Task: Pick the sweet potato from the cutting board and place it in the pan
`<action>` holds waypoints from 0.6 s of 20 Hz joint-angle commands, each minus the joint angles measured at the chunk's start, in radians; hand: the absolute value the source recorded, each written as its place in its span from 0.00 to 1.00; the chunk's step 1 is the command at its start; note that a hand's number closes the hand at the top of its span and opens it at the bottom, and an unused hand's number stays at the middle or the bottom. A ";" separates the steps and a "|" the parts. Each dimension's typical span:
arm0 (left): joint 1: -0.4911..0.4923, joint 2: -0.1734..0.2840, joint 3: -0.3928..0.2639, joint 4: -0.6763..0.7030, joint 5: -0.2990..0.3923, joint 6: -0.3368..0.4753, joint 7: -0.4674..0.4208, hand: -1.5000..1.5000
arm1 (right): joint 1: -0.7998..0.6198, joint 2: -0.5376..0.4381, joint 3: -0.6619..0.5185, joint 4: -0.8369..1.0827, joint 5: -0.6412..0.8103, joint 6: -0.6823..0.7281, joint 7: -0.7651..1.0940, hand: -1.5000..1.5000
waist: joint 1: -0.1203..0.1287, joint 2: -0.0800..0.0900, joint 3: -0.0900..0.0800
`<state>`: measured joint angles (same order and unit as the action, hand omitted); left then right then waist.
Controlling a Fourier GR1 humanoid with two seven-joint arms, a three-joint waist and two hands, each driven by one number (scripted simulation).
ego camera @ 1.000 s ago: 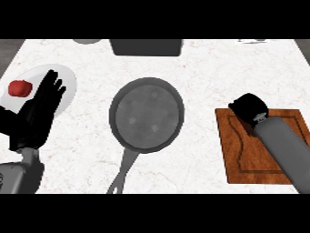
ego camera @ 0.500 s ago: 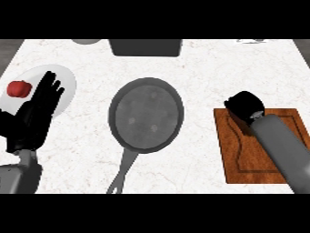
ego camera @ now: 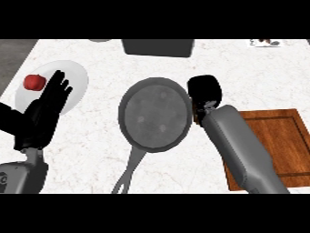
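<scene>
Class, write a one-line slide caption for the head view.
Right hand curled beside the pan, off the cutting board; left hand open by the plate.

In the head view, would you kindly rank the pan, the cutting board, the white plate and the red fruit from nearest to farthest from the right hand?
From the right hand:
1. Pan, just to its left.
2. Cutting board, below and to its right, under the forearm.
3. White plate, far left, beyond the pan.
4. Red fruit, on the plate's left part.

The grey right forearm (ego camera: 241, 150) covers part of the brown wooden cutting board (ego camera: 291, 145); the curled black right hand (ego camera: 205, 92) hides whatever it holds.
</scene>
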<state>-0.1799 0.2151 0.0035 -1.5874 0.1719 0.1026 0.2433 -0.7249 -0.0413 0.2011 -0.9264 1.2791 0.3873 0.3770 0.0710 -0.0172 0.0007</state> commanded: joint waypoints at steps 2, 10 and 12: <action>-0.005 -0.006 -0.028 0.015 -0.001 -0.026 -0.006 0.50 | -0.135 0.040 0.020 -0.096 -0.010 -0.114 0.305 1.00 | 0.070 -0.001 -0.005; -0.079 -0.043 -0.087 0.038 -0.022 -0.031 0.007 0.50 | -0.400 0.041 0.171 -0.143 0.002 -0.134 0.746 1.00 | 0.136 0.018 -0.009; -0.099 -0.040 -0.089 0.049 -0.021 -0.041 0.008 0.50 | -0.425 0.041 0.204 -0.138 -0.024 -0.164 0.836 1.00 | 0.143 0.028 -0.008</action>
<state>-0.2483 0.1854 -0.0687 -1.5551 0.1566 0.0687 0.2516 -1.0715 -0.0053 0.3462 -1.0601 1.2831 0.2428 0.9948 0.1933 -0.0037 -0.0073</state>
